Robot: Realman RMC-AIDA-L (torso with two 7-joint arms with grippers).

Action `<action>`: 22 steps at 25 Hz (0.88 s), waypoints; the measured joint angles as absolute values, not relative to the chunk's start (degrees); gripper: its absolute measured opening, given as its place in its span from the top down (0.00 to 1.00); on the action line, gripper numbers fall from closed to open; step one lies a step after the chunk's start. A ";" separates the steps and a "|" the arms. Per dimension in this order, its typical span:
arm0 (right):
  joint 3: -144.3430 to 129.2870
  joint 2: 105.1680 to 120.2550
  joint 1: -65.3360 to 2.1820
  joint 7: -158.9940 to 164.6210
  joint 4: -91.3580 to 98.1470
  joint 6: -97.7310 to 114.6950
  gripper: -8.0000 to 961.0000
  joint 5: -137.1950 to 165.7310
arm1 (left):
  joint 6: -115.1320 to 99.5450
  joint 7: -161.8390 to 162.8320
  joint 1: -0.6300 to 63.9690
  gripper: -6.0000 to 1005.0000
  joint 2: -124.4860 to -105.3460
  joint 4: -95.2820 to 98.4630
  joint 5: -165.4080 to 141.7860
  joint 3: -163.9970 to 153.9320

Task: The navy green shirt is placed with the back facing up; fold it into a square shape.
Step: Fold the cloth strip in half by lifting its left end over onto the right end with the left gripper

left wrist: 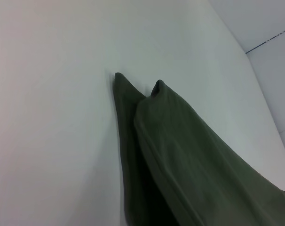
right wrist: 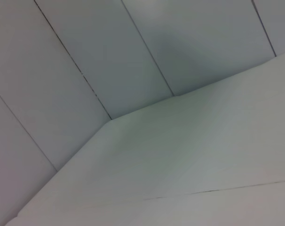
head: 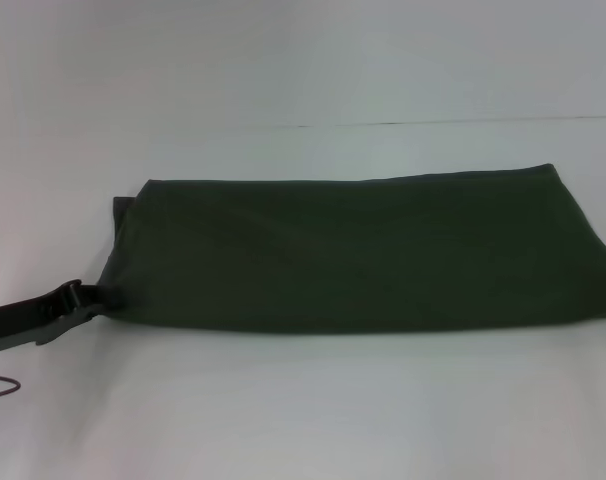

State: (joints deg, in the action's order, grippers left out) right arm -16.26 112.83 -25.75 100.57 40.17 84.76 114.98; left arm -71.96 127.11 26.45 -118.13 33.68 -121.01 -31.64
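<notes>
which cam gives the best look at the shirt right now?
Head view. It shows the whole navy green shirt lying as a wide folded band on the white table, with the left gripper at its left end. The left wrist view shows only part of the band. The right wrist view shows no shirt.

The left claw (head: 88, 297) is black with grey links, and a thin dark cable, seemingly, trails below it.

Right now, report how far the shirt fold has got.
Done: the shirt lies folded into a long band on the table. In hand: the left end effector is at its near left corner. Left: folding the band across into a square.
</notes>
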 joint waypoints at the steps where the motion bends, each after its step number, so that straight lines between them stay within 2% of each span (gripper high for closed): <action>1: -16.26 112.87 -25.75 100.51 40.16 84.72 0.04 114.99 | -71.89 127.06 26.39 0.85 -118.13 33.66 -120.99 -31.63; 6: -16.26 113.11 -25.75 100.10 39.79 84.49 0.04 115.00 | -72.01 125.71 25.83 0.98 -118.53 33.59 -120.94 -29.24; 15: -16.26 114.07 -26.08 99.89 39.50 84.37 0.04 114.81 | -74.09 121.59 23.48 0.98 -118.62 33.54 -119.69 -20.57; 22: -16.26 115.74 -27.32 99.74 39.44 84.36 0.04 114.78 | -73.64 119.49 20.15 0.98 -117.02 33.84 -118.19 -15.52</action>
State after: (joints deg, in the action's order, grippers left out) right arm -16.26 115.74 -27.32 99.74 39.44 84.36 114.78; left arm -73.64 119.49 20.15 -117.02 33.84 -118.19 -15.52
